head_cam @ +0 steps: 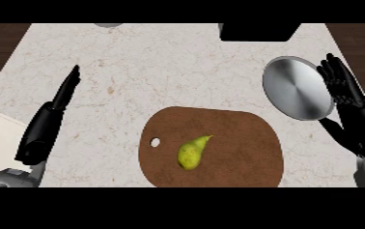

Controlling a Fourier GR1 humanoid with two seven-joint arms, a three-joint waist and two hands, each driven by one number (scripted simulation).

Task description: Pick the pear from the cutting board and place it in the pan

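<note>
Both hands are open and hold nothing, the right hand (345,105) just beside the pan (297,88) at the counter's (143,68) right edge, the left hand (50,117) near its left edge.

The tabletop (143,73) looks like pale stone, off-white with faint brownish veins and a matt face. The cutting board (235,146) looks like dark brown wood with a fine grain and a dull finish. The pear (191,153) has yellow-green skin, slightly speckled, with a soft sheen. The pan (298,88) is brushed grey metal, smooth, with a brighter rim. Both the left hand (50,121) and the right hand (345,102) look like glossy black plastic.
</note>
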